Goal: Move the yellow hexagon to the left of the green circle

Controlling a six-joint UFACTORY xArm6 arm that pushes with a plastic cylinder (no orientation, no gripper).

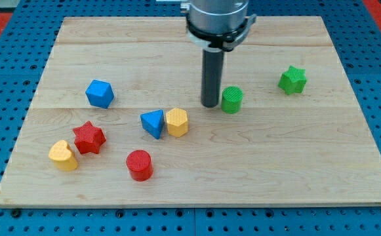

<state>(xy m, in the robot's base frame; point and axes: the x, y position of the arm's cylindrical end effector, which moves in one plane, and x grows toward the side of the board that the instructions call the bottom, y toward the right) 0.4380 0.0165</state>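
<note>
The yellow hexagon (177, 122) lies near the board's middle, touching the blue triangle (153, 122) on its left. The green circle (231, 99) stands up and to the right of the hexagon. My tip (210, 104) rests on the board just left of the green circle, very close to it, and up and to the right of the yellow hexagon, with a gap between tip and hexagon.
A blue cube (100, 94) lies at the left. A red star (88, 137), a yellow heart (63, 156) and a red circle (139, 164) lie at the lower left. A green star (292, 80) lies at the right. The wooden board (308, 164) sits on a blue pegboard.
</note>
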